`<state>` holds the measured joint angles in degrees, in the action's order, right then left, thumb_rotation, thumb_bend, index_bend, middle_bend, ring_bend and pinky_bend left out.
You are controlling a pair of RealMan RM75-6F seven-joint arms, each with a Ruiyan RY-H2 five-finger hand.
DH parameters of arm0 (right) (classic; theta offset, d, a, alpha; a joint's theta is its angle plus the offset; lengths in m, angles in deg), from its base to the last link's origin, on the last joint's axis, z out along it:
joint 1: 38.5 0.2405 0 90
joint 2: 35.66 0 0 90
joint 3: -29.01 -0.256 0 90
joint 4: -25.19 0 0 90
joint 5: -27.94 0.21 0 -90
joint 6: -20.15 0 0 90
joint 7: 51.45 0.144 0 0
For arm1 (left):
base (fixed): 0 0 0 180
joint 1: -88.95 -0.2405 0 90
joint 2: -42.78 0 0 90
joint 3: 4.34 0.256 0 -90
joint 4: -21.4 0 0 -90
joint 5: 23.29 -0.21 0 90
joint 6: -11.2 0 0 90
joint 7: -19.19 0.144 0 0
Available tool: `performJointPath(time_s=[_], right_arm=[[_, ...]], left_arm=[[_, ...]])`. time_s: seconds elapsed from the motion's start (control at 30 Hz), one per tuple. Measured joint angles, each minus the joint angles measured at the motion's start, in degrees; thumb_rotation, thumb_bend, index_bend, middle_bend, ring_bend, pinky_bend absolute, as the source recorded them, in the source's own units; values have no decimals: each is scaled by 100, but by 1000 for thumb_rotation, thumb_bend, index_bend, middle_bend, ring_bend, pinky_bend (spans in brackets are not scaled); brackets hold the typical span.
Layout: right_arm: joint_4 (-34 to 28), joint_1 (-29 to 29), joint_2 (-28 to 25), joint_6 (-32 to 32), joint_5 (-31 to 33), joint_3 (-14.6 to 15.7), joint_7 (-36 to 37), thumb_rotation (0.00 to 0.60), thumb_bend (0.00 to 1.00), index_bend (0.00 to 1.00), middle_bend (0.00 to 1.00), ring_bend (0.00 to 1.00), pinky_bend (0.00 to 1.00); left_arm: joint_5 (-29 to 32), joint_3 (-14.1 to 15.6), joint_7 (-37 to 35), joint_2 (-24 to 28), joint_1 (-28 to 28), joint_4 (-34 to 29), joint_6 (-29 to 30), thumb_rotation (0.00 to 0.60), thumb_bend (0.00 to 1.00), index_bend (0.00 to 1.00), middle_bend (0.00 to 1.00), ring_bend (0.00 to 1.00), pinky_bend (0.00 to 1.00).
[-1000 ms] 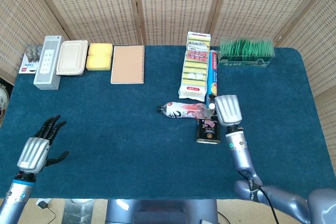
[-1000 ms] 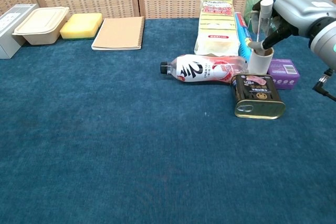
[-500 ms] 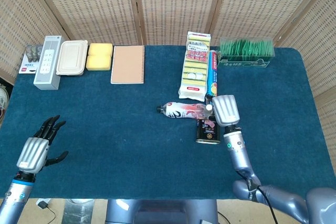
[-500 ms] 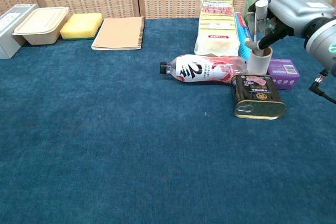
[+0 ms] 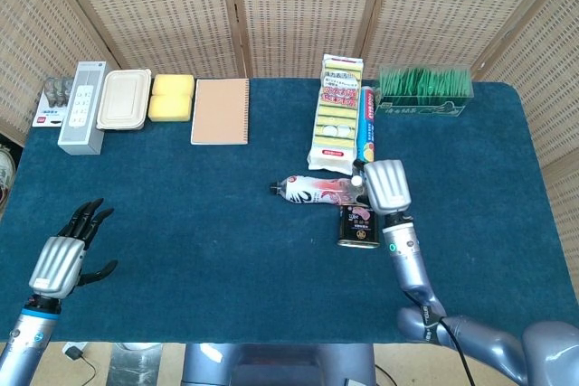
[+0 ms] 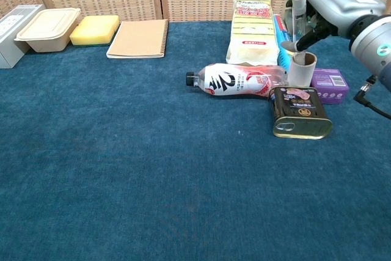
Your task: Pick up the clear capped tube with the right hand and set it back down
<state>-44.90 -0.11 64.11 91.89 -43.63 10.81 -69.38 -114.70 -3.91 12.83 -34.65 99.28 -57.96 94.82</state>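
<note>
The clear tube (image 6: 298,15) with a white cap stands upright, gripped by my right hand (image 6: 333,3) at the table's right side. Its lower end is still inside a short cardboard roll (image 6: 300,69) standing on the cloth. In the head view the right hand (image 5: 386,185) covers the tube almost wholly. My left hand (image 5: 65,258) hovers at the near left corner, fingers spread, holding nothing.
Under the right hand lie a black tin (image 6: 300,111), a purple box (image 6: 330,84) and a plastic bottle (image 6: 238,80) on its side. Sponge packs (image 5: 337,113), a blue tube (image 5: 366,130), a green-filled clear box (image 5: 425,88), a notebook (image 5: 220,111) and containers (image 5: 124,99) line the back.
My right hand has shifted left and a little up with the tube, whose lower end is still in the cardboard roll. The left hand has stayed put.
</note>
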Motion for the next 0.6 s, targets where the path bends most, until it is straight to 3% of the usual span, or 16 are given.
performJointPath(time_s=[0.6], right_arm=[[-301,98,-122,-14,95,-178,-69,600,328,711,865,947,950]], left_arm=[[35,-16,-5,4,12,4,-32,600,197,96,36,30,309]])
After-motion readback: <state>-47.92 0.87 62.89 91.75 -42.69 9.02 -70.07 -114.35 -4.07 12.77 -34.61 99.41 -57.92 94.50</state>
